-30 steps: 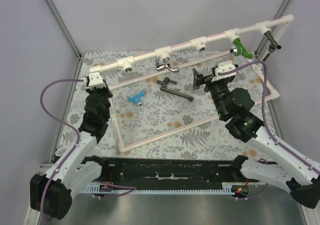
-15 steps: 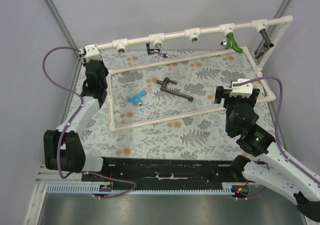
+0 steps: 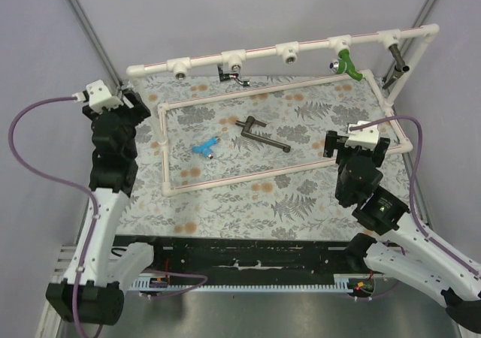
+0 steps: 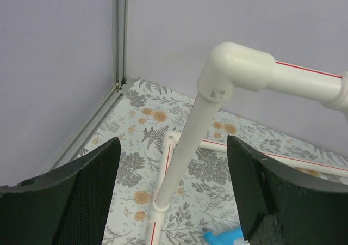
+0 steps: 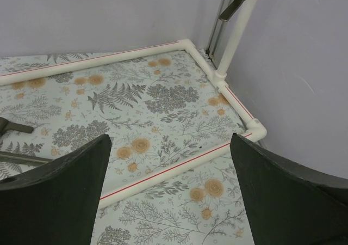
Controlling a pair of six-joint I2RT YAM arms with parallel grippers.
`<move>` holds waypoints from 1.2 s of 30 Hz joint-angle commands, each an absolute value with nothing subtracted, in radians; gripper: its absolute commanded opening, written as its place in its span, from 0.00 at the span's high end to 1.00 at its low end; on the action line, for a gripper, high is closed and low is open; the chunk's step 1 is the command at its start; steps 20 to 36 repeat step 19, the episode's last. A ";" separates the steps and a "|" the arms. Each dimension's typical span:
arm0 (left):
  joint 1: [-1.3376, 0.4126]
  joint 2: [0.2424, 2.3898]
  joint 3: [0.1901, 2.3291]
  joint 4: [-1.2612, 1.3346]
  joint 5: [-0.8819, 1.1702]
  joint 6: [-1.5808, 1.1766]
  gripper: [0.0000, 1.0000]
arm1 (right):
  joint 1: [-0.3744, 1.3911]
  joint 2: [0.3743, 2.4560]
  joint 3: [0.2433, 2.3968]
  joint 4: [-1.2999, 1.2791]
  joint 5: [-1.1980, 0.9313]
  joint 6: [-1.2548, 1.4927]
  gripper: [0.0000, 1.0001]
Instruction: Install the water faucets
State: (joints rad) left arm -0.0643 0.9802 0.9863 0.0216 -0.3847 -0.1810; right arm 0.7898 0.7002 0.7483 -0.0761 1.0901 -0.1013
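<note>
Water faucets: two loose on the tabletop [image 3: 301,195], three up on the far rail [image 3: 263,52].
Your right tool [image 5: 169,141] stands wide open and empty; your left tool [image 4: 173,163] is spread too, gripping nothing, clear of the white elbow [image 4: 234,65] ahead. Inside the pipe frame [image 3: 225,179] lie the light blue faucet [image 3: 205,147] and, beyond it, the dark grey lever faucet [image 3: 263,134]; the silver faucet, green faucet and a second dark grey faucet hang from the rail.

Left arm [image 3: 111,154], right arm [image 3: 362,179]: black chunky joints, white lower shells. Purple cables [image 3: 45,102] off wrists. White camera blocks [image 3: 99,92]. Wide black fingers [image 4: 76,196].
</note>
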 commanded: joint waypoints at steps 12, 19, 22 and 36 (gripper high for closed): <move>-0.060 0.405 0.681 -0.310 -0.299 -0.279 0.14 | 0.784 0.775 0.810 -0.026 1.011 -0.040 0.02; -0.060 0.307 0.634 -0.348 -0.304 -0.255 0.13 | 0.784 0.778 0.821 -0.080 1.012 0.049 0.02; -0.060 0.307 0.634 -0.348 -0.304 -0.255 0.13 | 0.784 0.778 0.821 -0.080 1.012 0.049 0.02; -0.060 0.307 0.634 -0.348 -0.304 -0.255 0.13 | 0.784 0.778 0.821 -0.080 1.012 0.049 0.02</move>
